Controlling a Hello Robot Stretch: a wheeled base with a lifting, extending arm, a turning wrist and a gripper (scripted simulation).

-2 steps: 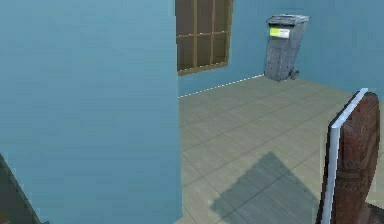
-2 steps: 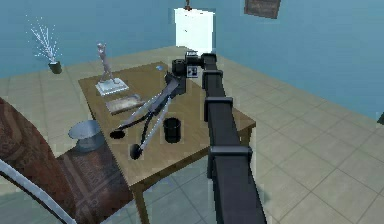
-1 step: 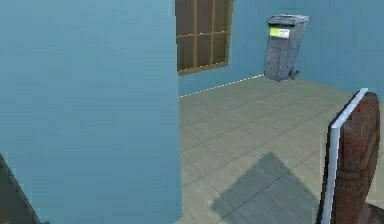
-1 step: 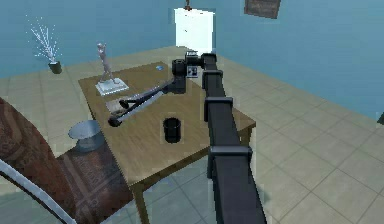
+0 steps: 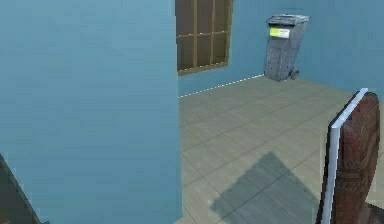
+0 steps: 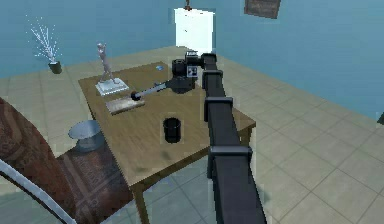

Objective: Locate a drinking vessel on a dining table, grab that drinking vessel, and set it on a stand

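Closest is the dark arm (image 6: pixel 228 150), reaching up over the brown wooden surface (image 6: pixel 140 148). Its claw (image 6: pixel 179 72) sits at the far end, among small dark things, so whether it holds anything cannot be told. One small black cup (image 6: pixel 173 130) stands upright on the surface, just left of the arm.

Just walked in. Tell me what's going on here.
A Stretch robot's arm reaches across a wooden dining table in a blue-walled room. The gripper is at the table's far end among small dark objects, so I cannot tell whether it holds anything. A dark cup stands on the tabletop left of the arm. Books and a slim statuette sit farther left. Ahead of the robot are a blue wall, a window and a grey bin.
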